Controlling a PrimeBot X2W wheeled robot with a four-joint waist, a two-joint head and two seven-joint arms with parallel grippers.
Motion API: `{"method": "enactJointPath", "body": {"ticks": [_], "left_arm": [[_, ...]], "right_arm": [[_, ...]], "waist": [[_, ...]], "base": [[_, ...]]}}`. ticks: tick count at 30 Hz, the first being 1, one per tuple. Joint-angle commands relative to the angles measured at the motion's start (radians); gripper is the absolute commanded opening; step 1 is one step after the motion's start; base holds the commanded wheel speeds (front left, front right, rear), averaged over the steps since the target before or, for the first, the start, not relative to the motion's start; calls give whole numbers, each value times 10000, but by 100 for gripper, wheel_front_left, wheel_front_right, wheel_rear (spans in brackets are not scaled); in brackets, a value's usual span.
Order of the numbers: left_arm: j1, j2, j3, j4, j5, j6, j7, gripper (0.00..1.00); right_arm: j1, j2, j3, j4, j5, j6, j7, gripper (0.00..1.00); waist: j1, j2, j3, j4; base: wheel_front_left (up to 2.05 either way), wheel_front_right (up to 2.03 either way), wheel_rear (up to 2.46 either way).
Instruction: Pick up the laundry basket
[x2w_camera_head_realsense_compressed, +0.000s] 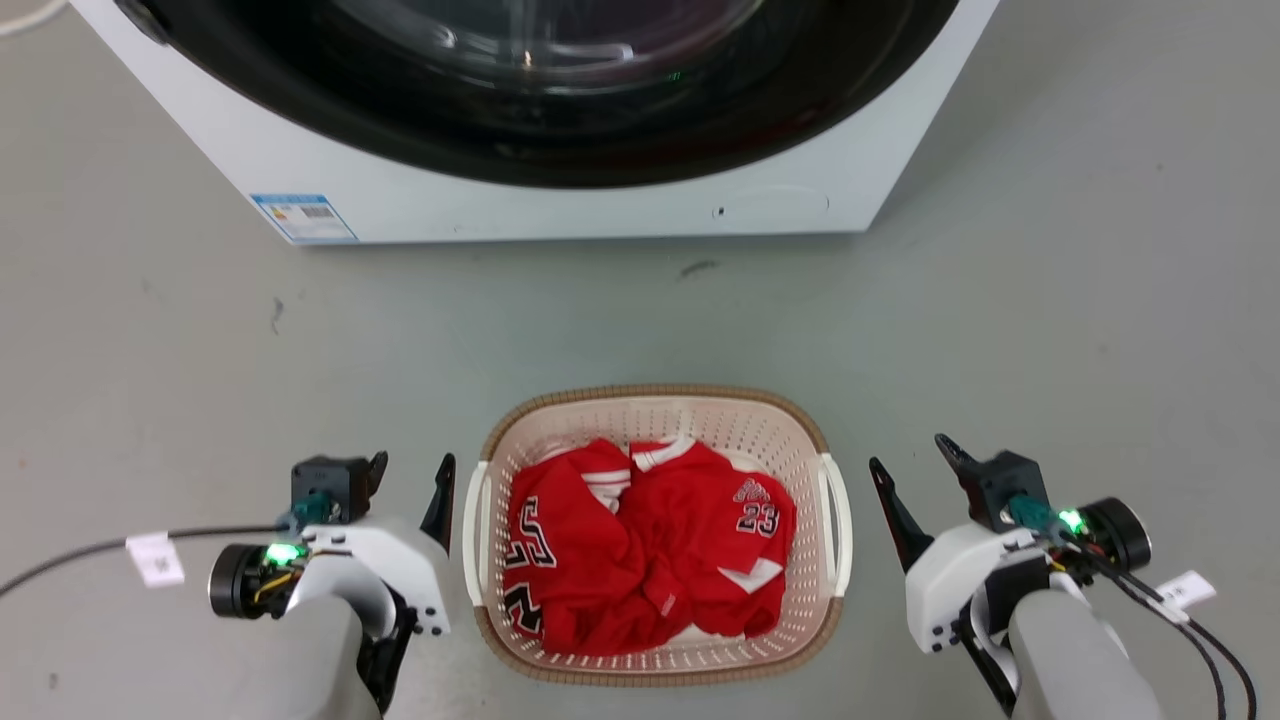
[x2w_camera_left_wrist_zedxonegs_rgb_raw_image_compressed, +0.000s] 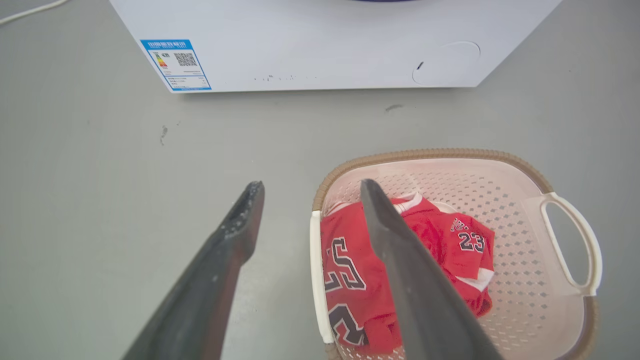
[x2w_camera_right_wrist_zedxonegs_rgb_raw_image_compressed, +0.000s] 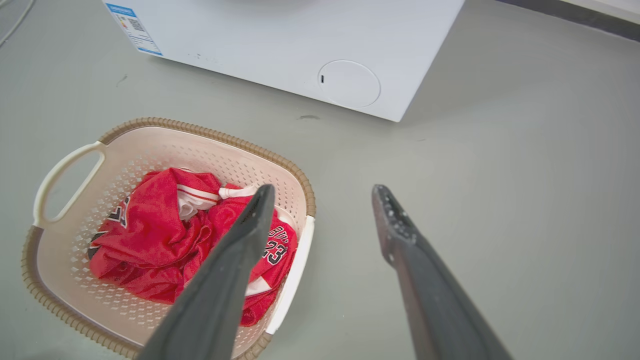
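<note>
The laundry basket (x2w_camera_head_realsense_compressed: 780, 425) sits on the grey floor between my two arms, cream with perforated walls, a brown woven-look rim and white side handles. A crumpled red jersey (x2w_camera_head_realsense_compressed: 640, 545) with the number 23 lies inside it. My left gripper (x2w_camera_head_realsense_compressed: 412, 478) is open just left of the basket's left handle (x2w_camera_head_realsense_compressed: 472, 530), holding nothing. My right gripper (x2w_camera_head_realsense_compressed: 912, 463) is open a little right of the right handle (x2w_camera_head_realsense_compressed: 838, 525), also holding nothing. In the left wrist view the basket (x2w_camera_left_wrist_zedxonegs_rgb_raw_image_compressed: 525, 240) lies right of my open left gripper (x2w_camera_left_wrist_zedxonegs_rgb_raw_image_compressed: 310, 187). In the right wrist view the basket (x2w_camera_right_wrist_zedxonegs_rgb_raw_image_compressed: 145, 145) lies left of my open right gripper (x2w_camera_right_wrist_zedxonegs_rgb_raw_image_compressed: 322, 189).
A white front-loading washing machine (x2w_camera_head_realsense_compressed: 560, 205) with a dark round door stands on the floor beyond the basket. It carries a blue-edged label (x2w_camera_head_realsense_compressed: 303, 217) at its lower left. Cables (x2w_camera_head_realsense_compressed: 90, 552) trail from both wrists. Bare grey floor lies on either side.
</note>
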Motion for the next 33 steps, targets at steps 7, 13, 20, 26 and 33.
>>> {"method": "enactJointPath", "body": {"ticks": [7, 13, 20, 26, 33], "left_arm": [[-1369, 339, -1424, 1382, -1559, -16, 916, 100], [-1991, 583, -2431, 1720, -2629, -15, 1592, 100], [-2392, 698, -3219, 1935, -3387, -16, 1901, 100], [-2728, 741, -3957, 2077, -3943, -16, 2015, 100], [-3226, 833, -4701, 2364, -4476, -17, 1944, 100]], "right_arm": [[-1550, -9, 423, 2107, 108, -7, -25, 100], [-2563, -11, 1020, 3448, 511, -7, -23, 100], [-3279, -9, 1682, 4321, 1055, -7, -23, 100], [-3731, -11, 2227, 4693, 1500, -7, 115, 100], [-4120, -12, 2669, 4897, 1917, -7, 347, 100]], "waist": [[-2, 0, 1258, -129], [-2, 0, 1959, -126], [-2, 0, 2527, -104], [-2, 0, 3065, -41], [-2, 0, 3680, 5]], "base": [[0, 0, 0], [0, 0, 0], [0, 0, 0], [0, 0, 0], [0, 0, 0]]}}
